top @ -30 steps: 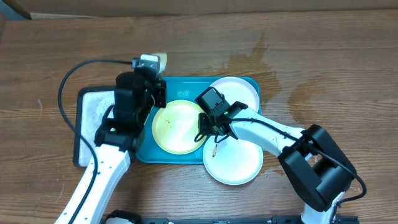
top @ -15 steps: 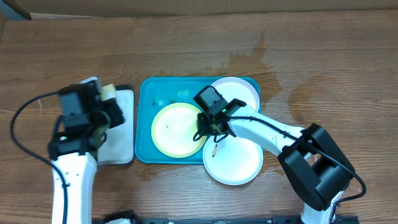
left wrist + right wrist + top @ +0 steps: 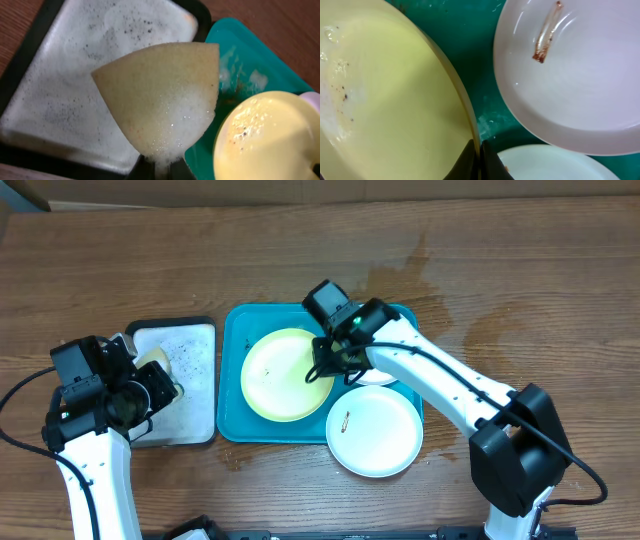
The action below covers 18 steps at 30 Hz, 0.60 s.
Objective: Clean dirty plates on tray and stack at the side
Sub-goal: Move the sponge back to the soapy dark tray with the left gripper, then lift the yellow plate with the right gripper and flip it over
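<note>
The pale yellow plate (image 3: 285, 375) (image 3: 385, 100) stands tilted over the teal tray (image 3: 232, 340) (image 3: 470, 40). My right gripper (image 3: 328, 366) (image 3: 477, 162) is shut on its right rim. A white plate (image 3: 580, 75) lies on the tray beside it, mostly hidden under my arm in the overhead view. Another white plate (image 3: 375, 435) (image 3: 555, 165), with a brown smear, overhangs the tray's front right corner. My left gripper (image 3: 160, 383) (image 3: 162, 169) is shut on a foamy yellow sponge (image 3: 153, 363) (image 3: 165, 95) above the small soapy tray (image 3: 185, 350) (image 3: 60, 90).
The small black-rimmed white tray sits just left of the teal tray, with a narrow gap between them. A wet stain (image 3: 410, 275) marks the wooden table behind the teal tray. A cable (image 3: 15, 395) loops from my left arm.
My right gripper closed on the yellow plate's rim and tipped it up, shifting toward the tray's back. My left arm swung left with the sponge, off the teal tray to the small tray.
</note>
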Tool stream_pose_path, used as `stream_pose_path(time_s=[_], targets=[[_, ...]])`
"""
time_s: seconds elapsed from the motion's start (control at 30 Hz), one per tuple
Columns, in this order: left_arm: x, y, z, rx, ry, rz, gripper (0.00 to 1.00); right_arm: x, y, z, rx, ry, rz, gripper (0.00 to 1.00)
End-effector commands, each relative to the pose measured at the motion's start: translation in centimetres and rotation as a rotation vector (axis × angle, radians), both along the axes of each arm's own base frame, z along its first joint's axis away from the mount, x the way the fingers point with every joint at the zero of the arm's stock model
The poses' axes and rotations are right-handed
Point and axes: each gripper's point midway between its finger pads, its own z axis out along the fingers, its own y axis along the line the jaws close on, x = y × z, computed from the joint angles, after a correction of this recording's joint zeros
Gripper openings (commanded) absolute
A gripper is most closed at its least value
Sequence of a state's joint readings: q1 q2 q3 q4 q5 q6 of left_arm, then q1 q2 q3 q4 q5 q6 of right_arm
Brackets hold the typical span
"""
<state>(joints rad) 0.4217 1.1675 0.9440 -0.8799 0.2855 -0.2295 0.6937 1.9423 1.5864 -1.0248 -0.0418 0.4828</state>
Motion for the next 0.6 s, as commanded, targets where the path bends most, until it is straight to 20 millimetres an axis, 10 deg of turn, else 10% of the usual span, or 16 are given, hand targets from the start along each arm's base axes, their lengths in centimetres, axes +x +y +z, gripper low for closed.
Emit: stream_pose_path(time_s=[0.0, 0.57], targets=[[0.5, 0.0, 2.3, 0.031, -0.057, -0.055, 0.04, 1.5, -1.1, 2.9, 0.004, -0.053, 0.027, 0.04], [1.1, -0.7, 10.4, 0.039, -0.165, -0.093, 0.04, 3.8, -5.6, 7.3, -0.149, -0.135, 0.087, 0.04]])
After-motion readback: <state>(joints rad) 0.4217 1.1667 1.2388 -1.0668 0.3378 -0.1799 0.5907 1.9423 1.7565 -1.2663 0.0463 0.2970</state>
